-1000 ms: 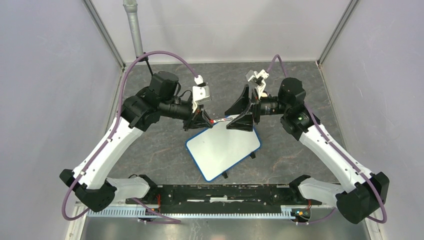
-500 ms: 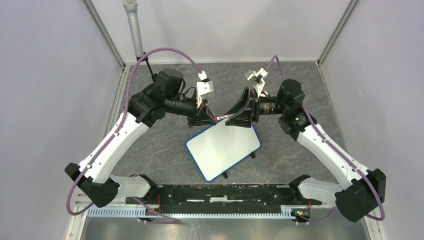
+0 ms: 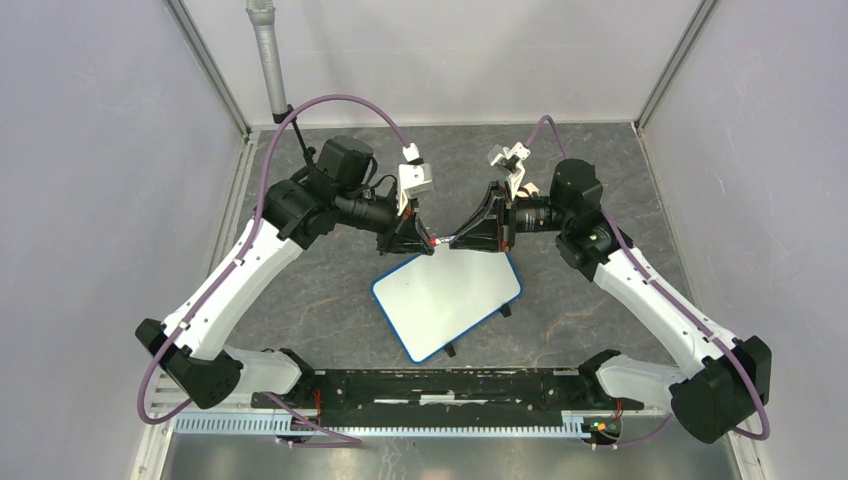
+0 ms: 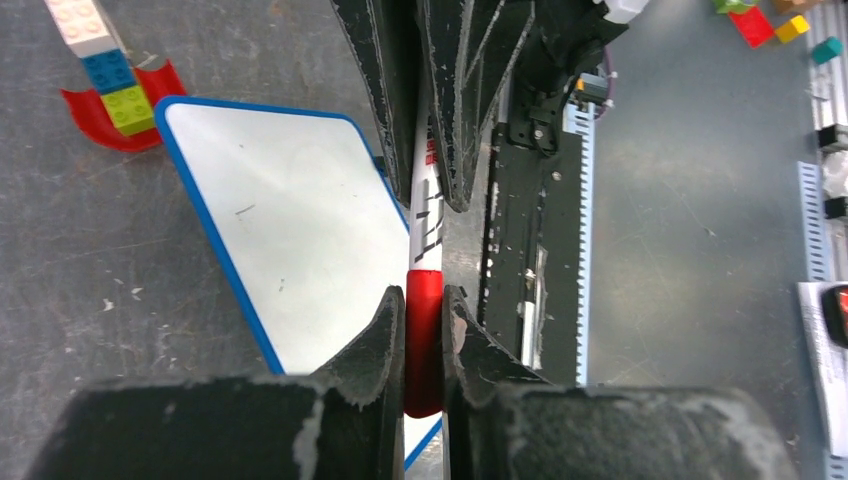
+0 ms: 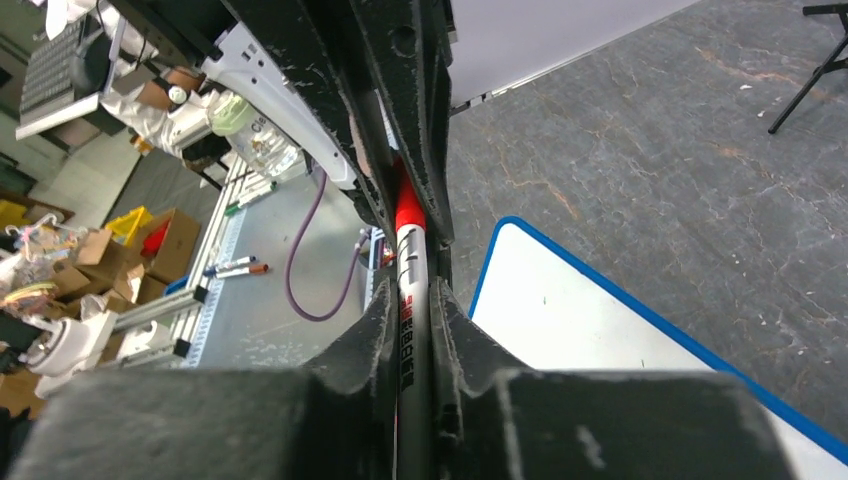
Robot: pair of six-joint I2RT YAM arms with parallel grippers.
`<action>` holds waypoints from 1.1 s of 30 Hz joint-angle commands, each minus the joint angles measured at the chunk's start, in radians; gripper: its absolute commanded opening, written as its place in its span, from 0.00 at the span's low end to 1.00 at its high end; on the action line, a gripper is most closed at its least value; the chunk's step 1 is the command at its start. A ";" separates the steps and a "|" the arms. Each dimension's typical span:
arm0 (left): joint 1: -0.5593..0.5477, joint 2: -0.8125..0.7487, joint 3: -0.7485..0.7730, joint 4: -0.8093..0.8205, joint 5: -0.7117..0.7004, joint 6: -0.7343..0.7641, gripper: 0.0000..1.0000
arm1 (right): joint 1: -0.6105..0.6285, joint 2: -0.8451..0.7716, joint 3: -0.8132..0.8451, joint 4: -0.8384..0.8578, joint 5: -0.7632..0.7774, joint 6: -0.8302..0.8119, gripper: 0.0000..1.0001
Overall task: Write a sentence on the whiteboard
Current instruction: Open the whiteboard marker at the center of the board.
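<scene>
Both arms' fingers [image 4: 385, 335] pinch marker [image 4: 424, 300]; print [image 4: 428, 215] looks unreadable.

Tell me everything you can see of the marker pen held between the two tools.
The slim marker pen has a white, plastic-looking barrel with black and red print, and its red cap is on, so the tip is hidden. It is held roughly level in the air beside the far edge of the blank, blue-rimmed rectangular whiteboard, apparently clear of it. The left tool is shut on the cap end and the right tool on the barrel.
</scene>
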 commanded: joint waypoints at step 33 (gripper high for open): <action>0.007 -0.013 0.006 0.023 -0.018 -0.005 0.02 | 0.013 -0.014 -0.008 0.105 -0.020 0.077 0.44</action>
